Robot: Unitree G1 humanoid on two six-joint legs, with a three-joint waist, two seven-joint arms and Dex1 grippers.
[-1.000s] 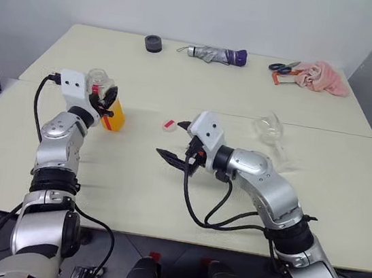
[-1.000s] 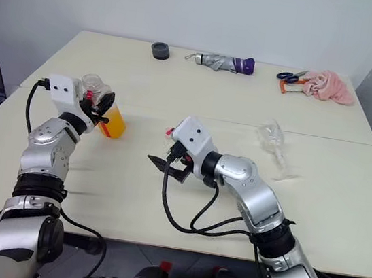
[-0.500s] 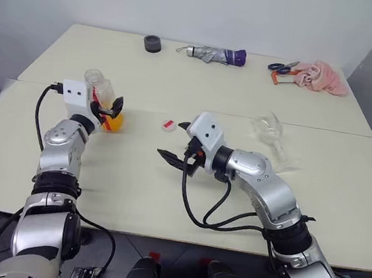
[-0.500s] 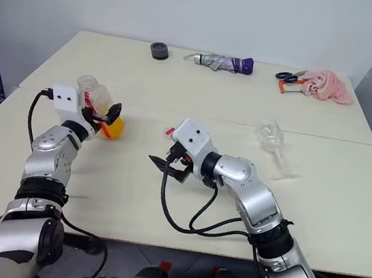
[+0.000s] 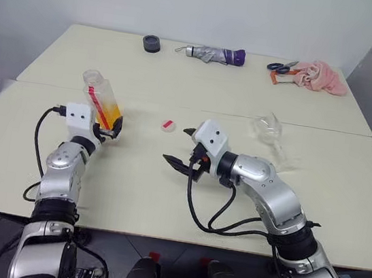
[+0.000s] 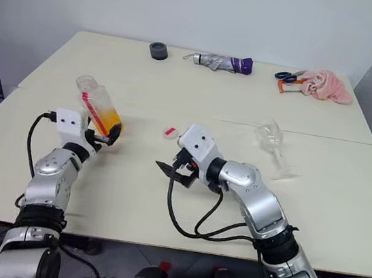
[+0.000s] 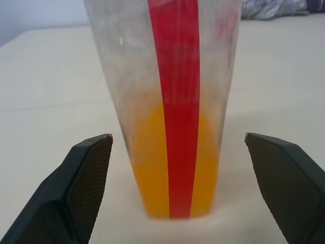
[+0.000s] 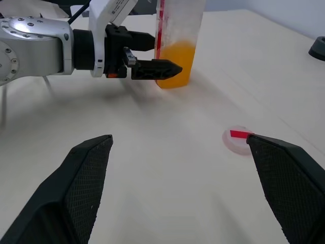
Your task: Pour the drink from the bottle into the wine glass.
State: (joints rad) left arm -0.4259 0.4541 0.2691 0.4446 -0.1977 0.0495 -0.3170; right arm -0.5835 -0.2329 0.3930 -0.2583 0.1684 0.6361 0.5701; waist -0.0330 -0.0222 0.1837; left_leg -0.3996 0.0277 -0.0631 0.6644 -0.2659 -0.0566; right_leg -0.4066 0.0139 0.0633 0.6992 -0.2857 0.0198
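Two grippers, both with jaws spread wide and holding nothing. The left gripper (image 5: 110,129) sits low at the table (image 5: 164,198), and the bottle (image 5: 101,100) stands between its jaws, touching neither finger; in the left wrist view the fingers (image 7: 86,173) flank the base with clear gaps on either side. The bottle has no cap on, and the juice (image 7: 175,173) fills only its lower part, up around the red label stripe. From the head views it seems to lean away from the jaws, though that may be the viewing angle. The wide spread around an upright bottle reads as a set-down: the bottle is parked on the table, not gripped.

The right gripper (image 5: 179,146) hovers near the table's middle, pointing toward the bottle. The cap (image 5: 168,124) lies flat just beyond its jaws, toward the bottle side, which suits an opened bottle put aside.

The glass (image 5: 269,133) lies tipped on its side behind the right arm, well apart from both sets of jaws. No juice can be made out in it, so the pour looks not yet done, and the glass would need standing up first.

An umbrella (image 5: 216,54), scissors (image 5: 281,67) and pink cloth (image 5: 321,76) sit at the far edge, away from everything.
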